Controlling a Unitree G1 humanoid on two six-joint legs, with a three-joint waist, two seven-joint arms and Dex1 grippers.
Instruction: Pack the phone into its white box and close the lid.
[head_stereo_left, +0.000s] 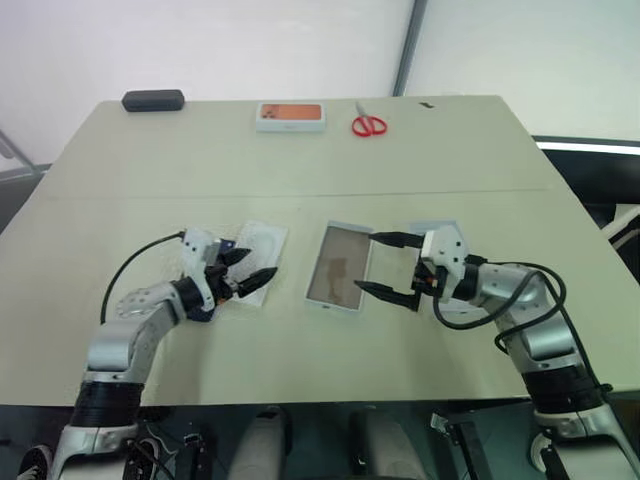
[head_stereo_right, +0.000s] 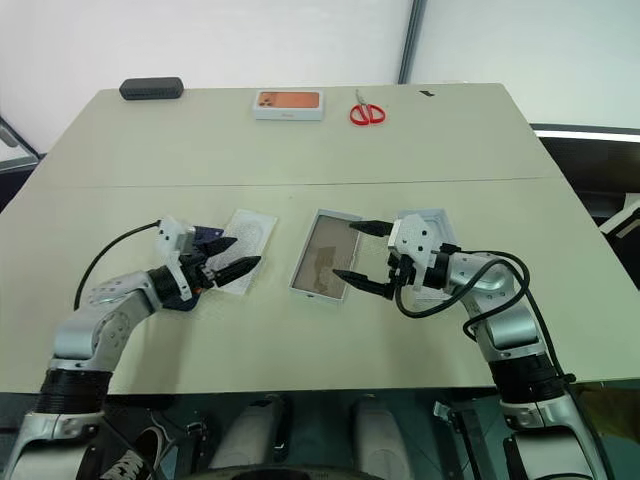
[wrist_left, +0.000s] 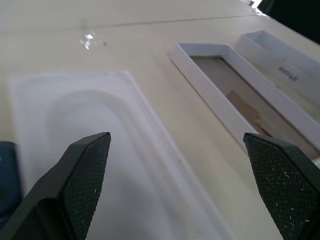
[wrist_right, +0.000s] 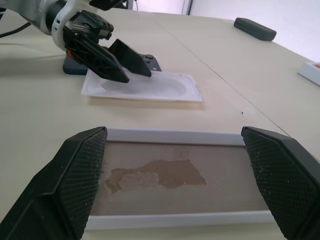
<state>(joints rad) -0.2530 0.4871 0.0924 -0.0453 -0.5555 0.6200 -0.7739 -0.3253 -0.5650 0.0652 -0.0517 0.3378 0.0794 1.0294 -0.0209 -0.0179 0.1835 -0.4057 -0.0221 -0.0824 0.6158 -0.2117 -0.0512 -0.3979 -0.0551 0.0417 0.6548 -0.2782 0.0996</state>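
The white box (head_stereo_left: 338, 268) lies open at table centre, tan floor bare; the right gripper (head_stereo_left: 385, 265) at its 3 o'clock edge stands with jaws fully spread, holding nothing, with the lid (wrist_left: 280, 65) beside it. The left gripper (head_stereo_left: 248, 270), jaws equally wide and empty, hovers over the flat white card (head_stereo_left: 254, 250) at the box's 9 o'clock. The phone (wrist_right: 80, 67) lies just beyond that card, partly hidden by the left gripper.

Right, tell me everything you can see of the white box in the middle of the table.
The white box is a shallow open rectangular tray with thin white walls, cardboard by its look. Its tan-brown floor shows a darker torn patch. It lies flat on the table, with nothing in it, between the flat white card on one side and the lid on the other. The right gripper hangs open at the side nearest the lid, one finger by each end; contact cannot be told.
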